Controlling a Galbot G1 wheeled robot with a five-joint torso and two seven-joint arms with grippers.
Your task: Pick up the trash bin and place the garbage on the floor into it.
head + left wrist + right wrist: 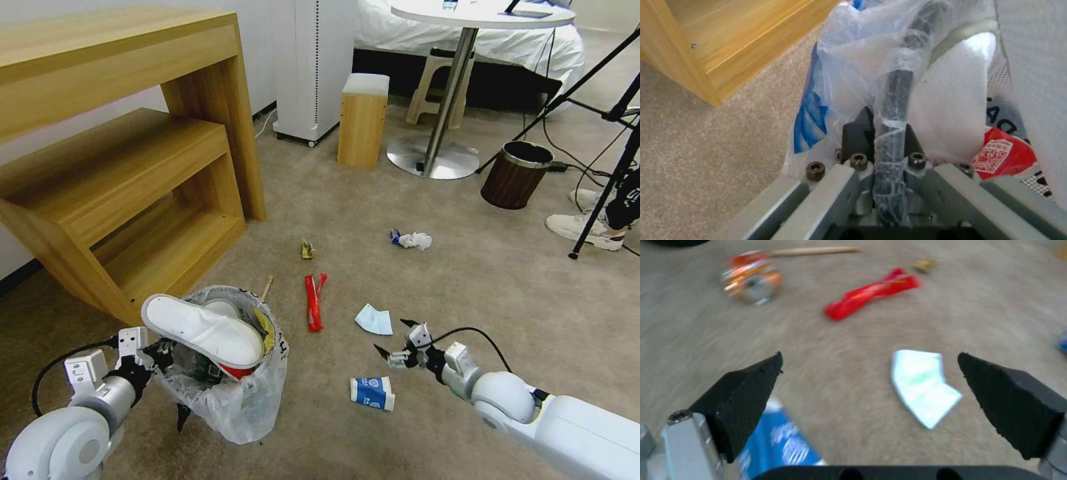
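The trash bin [230,390], lined with a crinkled clear bag, hangs at lower left with a white slipper [200,328] sticking out of it. My left gripper [159,353] is shut on its dark rim [893,100]. My right gripper [395,337] is open well above the floor [467,280], between a blue-white carton [372,392] and a pale folded tissue [375,320]. In the right wrist view the tissue [922,386] lies between the fingertips [755,380] and the carton [778,443] is under them. Farther off lie a red wrapper [315,301], a wooden stick [267,287] and an orange can [751,280].
A wooden shelf unit [133,173] stands close on the left of the bin. A small yellow packet [307,249] and a white crumpled tissue [413,240] lie farther out. A brown wood-grain bin [517,175], a round table base [432,157] and tripod legs [600,200] stand at the back right.
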